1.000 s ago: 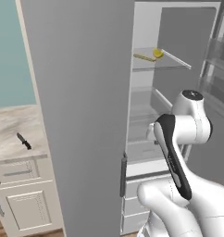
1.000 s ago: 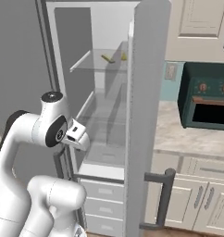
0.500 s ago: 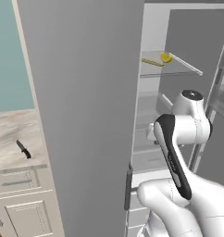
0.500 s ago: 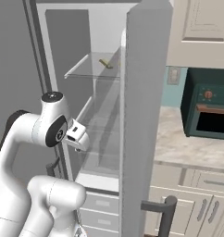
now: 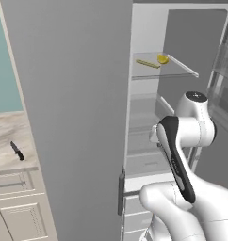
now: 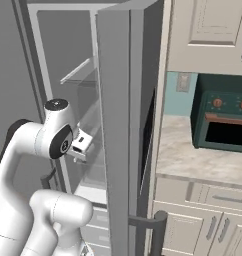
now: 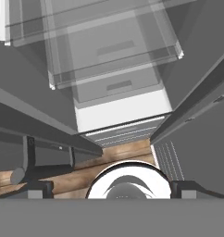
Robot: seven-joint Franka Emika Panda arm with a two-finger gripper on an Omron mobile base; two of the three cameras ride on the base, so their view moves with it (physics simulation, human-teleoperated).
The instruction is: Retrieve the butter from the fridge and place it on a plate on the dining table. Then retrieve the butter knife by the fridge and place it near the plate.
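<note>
Fridge doors stand open and now loom larger: the base has rolled closer since a second ago. Arm stays tucked low, gripper jaws spread wide, empty. Butter lies on the upper glass shelf; butter knife waits on the side counter. Reach not yet begun.

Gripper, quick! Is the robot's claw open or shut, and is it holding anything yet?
Gripper: open, holding nothing; it looks down into the open fridge over the clear drawers.
</note>
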